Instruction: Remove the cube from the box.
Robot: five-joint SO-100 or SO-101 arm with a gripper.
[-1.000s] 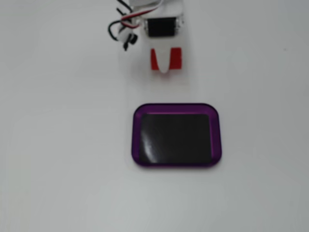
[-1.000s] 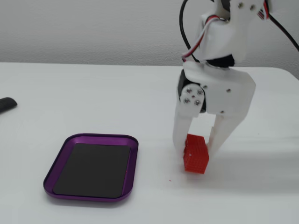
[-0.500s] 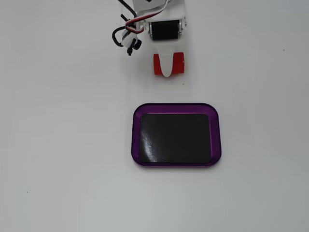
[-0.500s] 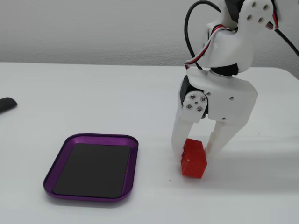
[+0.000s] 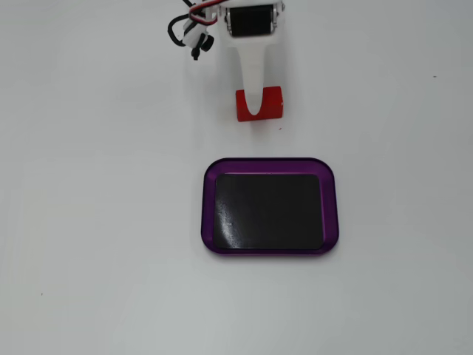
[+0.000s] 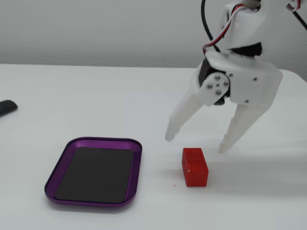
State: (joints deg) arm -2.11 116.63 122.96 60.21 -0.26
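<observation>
The red cube (image 5: 272,103) (image 6: 194,166) lies on the white table, outside the box, a short way from its rim. The box (image 5: 208,207) (image 6: 134,175) is a shallow purple-rimmed tray with a bare black bottom. My white gripper (image 5: 255,111) (image 6: 196,143) hangs open just above the cube, one fingertip on each side of it and apart from it. It holds nothing. In a fixed view from above, one finger (image 5: 253,74) covers the cube's middle.
A dark object (image 6: 7,107) lies at the left edge of the table in a fixed view from the side. Black and red cables (image 5: 186,26) hang just above the gripper. The white tabletop surrounds the tray.
</observation>
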